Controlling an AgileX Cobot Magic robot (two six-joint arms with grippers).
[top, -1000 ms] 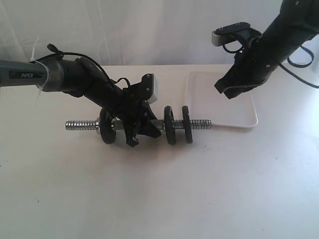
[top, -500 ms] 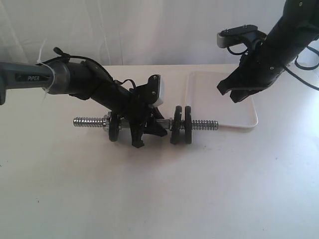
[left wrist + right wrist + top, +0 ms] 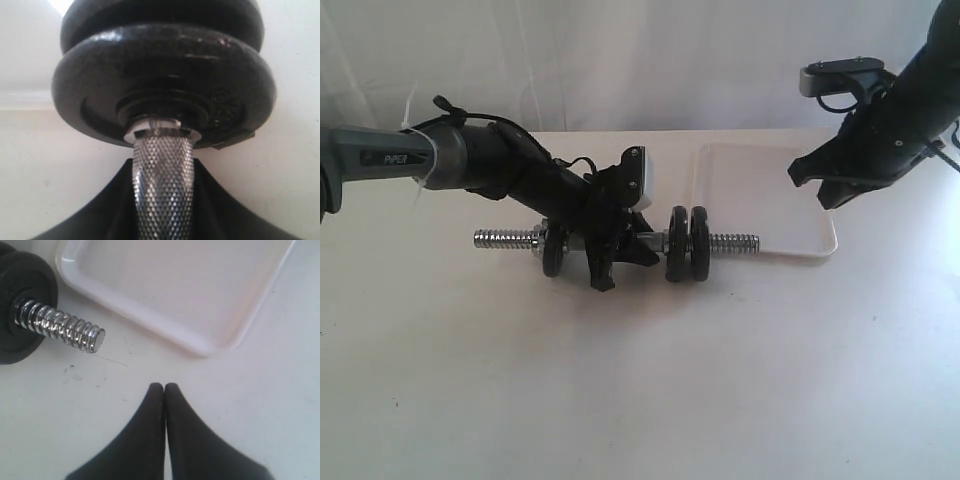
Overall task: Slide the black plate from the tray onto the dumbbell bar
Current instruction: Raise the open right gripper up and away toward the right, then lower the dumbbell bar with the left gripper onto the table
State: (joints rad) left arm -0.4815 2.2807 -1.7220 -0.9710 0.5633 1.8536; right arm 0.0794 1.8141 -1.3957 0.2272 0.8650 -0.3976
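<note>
Black plate (image 3: 699, 243) rides bar (image 3: 730, 241); tray (image 3: 760, 190), 2 o'clock, bare. I judge not done. Left pincer (image 3: 620, 265) clamps bar; right pincer (image 3: 164, 387) closed, empty.

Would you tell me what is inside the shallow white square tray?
The shallow white square tray shows only bare floor; the black right gripper hides its far right corner.

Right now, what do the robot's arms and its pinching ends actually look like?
Both arms are chunky and matte black. The left arm has a grey tube section lettered PIPER and a black cable looping over it. The right arm shows no lettering. Each wrist carries a small silver-grey box. The jaws are black wedges tapering to narrow tips.
</note>
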